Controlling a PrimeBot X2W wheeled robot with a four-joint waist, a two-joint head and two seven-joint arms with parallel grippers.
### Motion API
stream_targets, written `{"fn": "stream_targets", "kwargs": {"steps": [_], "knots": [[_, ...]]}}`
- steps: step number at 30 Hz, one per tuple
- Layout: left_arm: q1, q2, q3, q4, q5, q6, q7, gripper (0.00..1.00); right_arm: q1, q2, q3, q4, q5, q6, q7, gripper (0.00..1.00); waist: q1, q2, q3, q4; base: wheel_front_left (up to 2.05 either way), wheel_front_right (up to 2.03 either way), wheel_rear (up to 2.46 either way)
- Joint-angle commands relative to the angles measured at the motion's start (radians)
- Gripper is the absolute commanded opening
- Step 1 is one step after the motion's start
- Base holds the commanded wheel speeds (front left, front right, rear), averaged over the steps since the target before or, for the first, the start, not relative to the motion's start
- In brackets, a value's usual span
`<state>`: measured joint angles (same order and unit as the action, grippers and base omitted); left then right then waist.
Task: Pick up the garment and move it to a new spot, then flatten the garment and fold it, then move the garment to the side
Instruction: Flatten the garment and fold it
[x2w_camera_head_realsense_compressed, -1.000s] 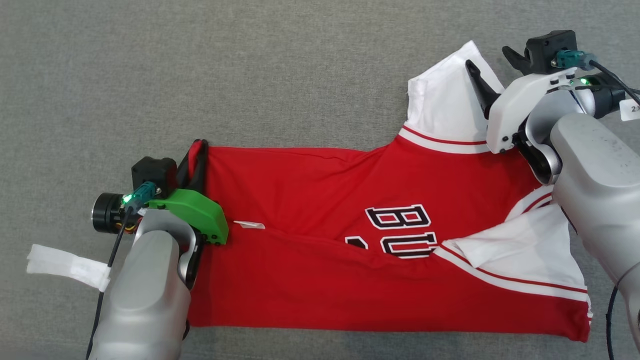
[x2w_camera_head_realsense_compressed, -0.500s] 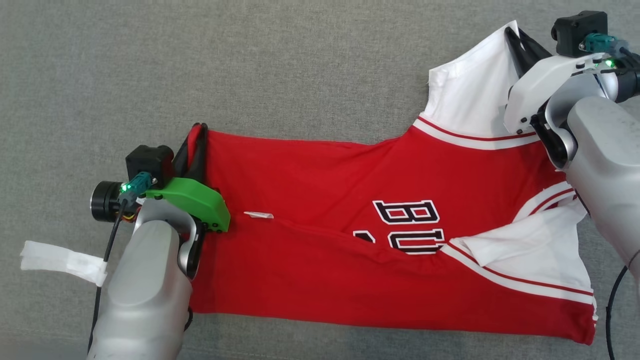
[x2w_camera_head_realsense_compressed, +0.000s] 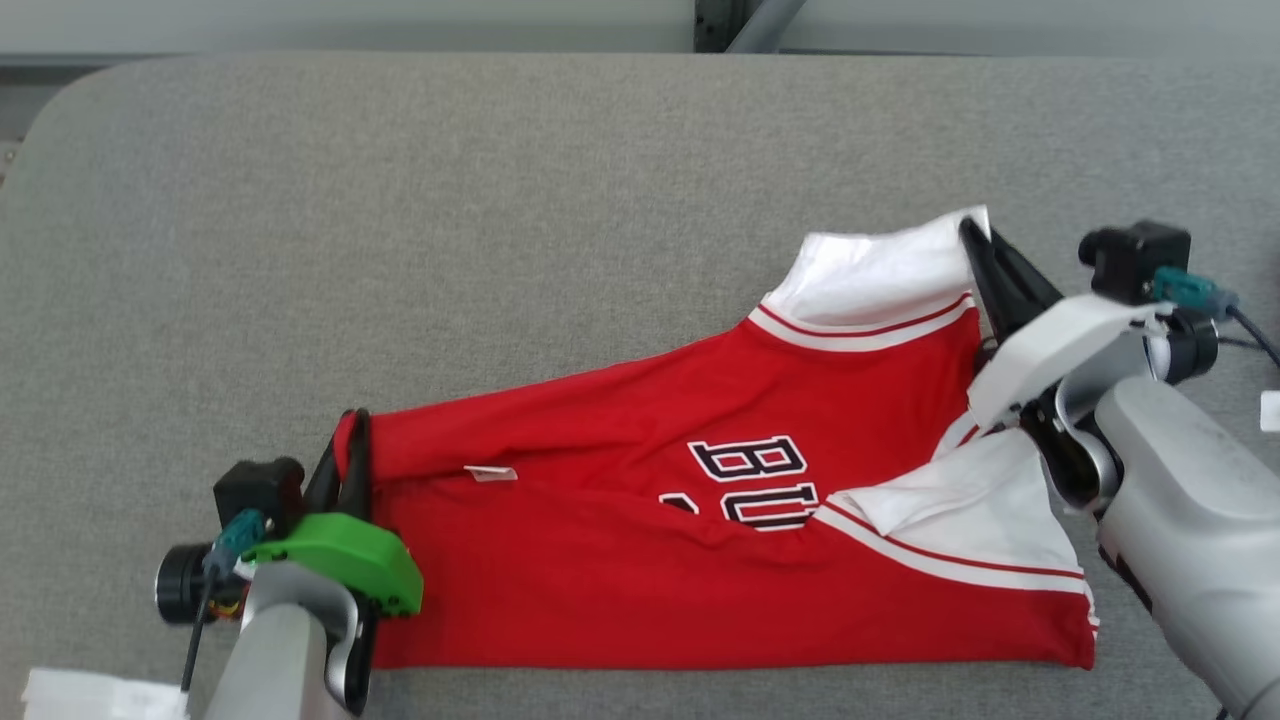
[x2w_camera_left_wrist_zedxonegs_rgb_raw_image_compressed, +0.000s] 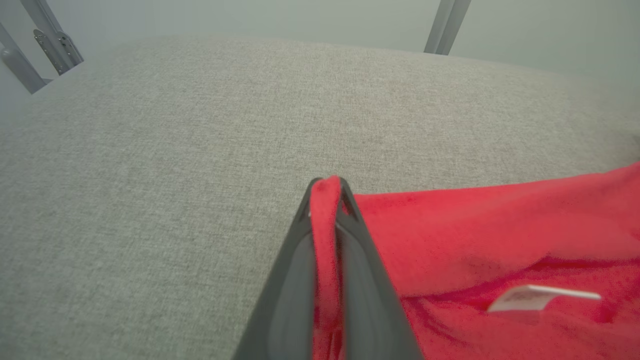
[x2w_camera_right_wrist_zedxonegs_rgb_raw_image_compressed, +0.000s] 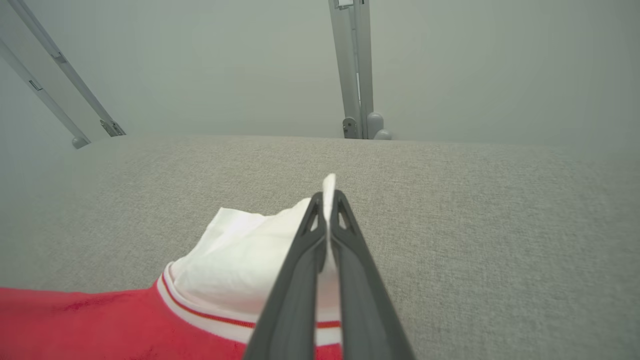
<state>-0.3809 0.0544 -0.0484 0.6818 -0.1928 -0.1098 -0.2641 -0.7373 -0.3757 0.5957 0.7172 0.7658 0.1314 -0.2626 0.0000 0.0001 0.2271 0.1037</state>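
The red shirt (x2w_camera_head_realsense_compressed: 600, 570) lies on the grey desk (x2w_camera_head_realsense_compressed: 400, 220). The left tool (x2w_camera_head_realsense_compressed: 350, 425) is pinched tight on the shirt's red corner. The right tool (x2w_camera_head_realsense_compressed: 978, 235) is pinched tight on the shirt's white sleeve (x2w_camera_head_realsense_compressed: 880, 275).

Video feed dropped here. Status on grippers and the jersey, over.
Left gripper shut on red corner of jersey. Right gripper shut on white sleeve tip. Jersey part-folded on grey table, lettering half covered. No obstruction seen.

Red jersey (x2w_camera_head_realsense_compressed: 620, 570) on grey table (x2w_camera_head_realsense_compressed: 400, 200), pinched: left edge w/ left gripper (x2w_camera_head_realsense_compressed: 350, 440), far-right white sleeve (x2w_camera_head_realsense_compressed: 880, 270) w/ right gripper (x2w_camera_head_realsense_compressed: 985, 245).
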Motion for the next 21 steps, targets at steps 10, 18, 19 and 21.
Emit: {"fn": "stream_targets", "kwargs": {"steps": [10, 18, 19, 21], "knots": [[0.2, 0.011, 0.071, -0.022, 0.021, -0.004, 0.0, 0.0, 0.344, 0.005, -0.128, -0.206, 0.026, -0.002, -0.003, 0.0, 0.0, -0.0001, -0.184, -0.124, 0.0, 0.0, 0.0], [0.288, 0.006, 0.119, -0.015, 0.033, 0.033, 0.0, 1.0, 0.501, 0.014, -0.082, -0.149, 0.069, -0.002, 0.007, 1.0, 0.0, -0.0001, -0.196, -0.142, 0.0, 0.0, 0.0], [0.296, 0.004, 0.12, -0.016, 0.036, 0.035, 0.0, 1.0, 0.503, 0.008, -0.08, -0.138, 0.073, -0.002, 0.005, 1.0, 0.0, -0.0001, -0.196, -0.141, 0.0, 0.0, 0.0], [0.313, 0.002, 0.134, -0.039, 0.039, 0.051, 0.0, 1.0, 0.502, -0.008, -0.101, -0.122, 0.072, -0.001, 0.002, 1.0, 0.0, -0.0001, -0.197, -0.134, 0.0, 0.0, 0.0]]}}
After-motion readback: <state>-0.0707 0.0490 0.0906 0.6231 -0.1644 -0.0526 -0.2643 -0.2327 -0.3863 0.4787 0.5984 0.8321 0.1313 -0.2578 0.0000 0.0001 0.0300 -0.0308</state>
